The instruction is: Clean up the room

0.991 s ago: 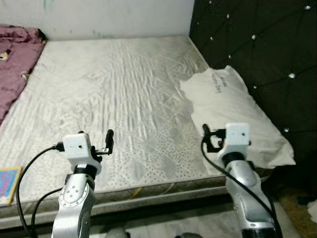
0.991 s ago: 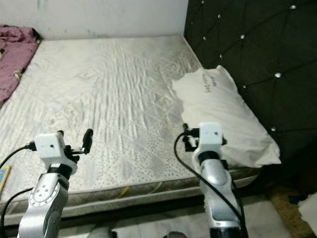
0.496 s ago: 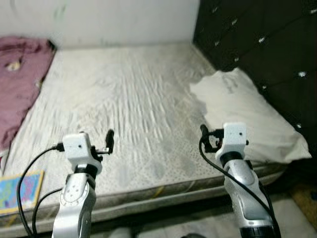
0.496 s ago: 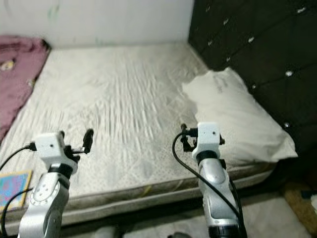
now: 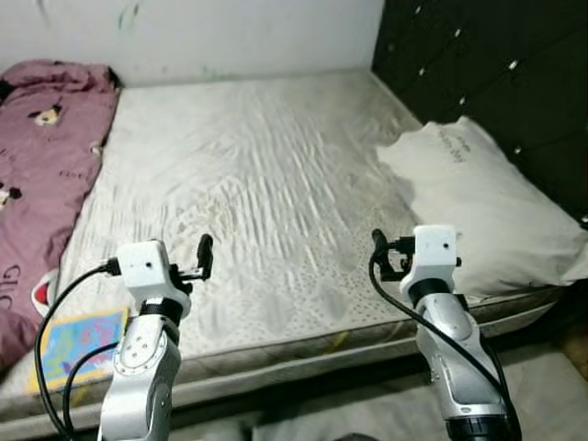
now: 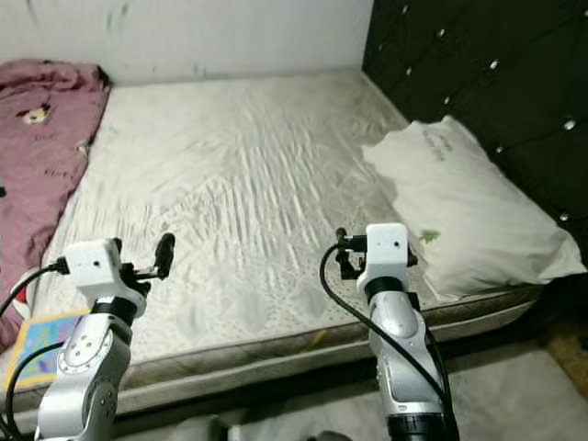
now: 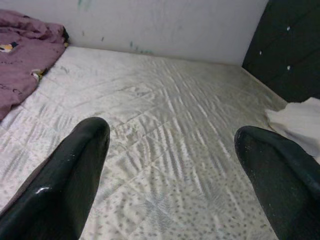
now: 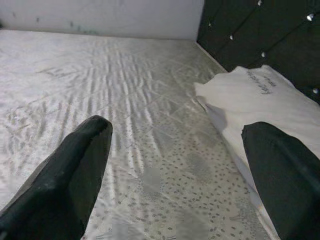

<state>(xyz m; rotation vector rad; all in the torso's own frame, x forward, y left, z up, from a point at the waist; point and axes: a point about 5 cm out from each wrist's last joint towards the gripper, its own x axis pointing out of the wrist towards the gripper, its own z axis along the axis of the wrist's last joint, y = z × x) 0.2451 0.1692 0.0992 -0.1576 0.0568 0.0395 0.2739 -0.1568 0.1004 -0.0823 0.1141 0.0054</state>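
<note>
A bare, quilted off-white mattress point(image 5: 266, 184) fills the middle of the frame, running from the pale wall at the top down to the lower edge. On its right side a plump white pillow point(image 5: 478, 207) lies against the black tufted headboard point(image 5: 496, 73) that occupies the upper right of the frame. Along the left edge a crumpled mauve blanket with cartoon prints point(image 5: 41, 175) spreads from the upper left corner downward, and a flat, brightly coloured picture book point(image 5: 78, 335) lies at the lower left near the mattress edge. The left gripper point(image 7: 172, 165) hovers over the lower left part of the mattress, its two black fingers spread well apart and holding nothing. The right gripper point(image 8: 177, 170) hovers at the lower right, near the pillow's near corner, its fingers likewise wide apart and empty.
</note>
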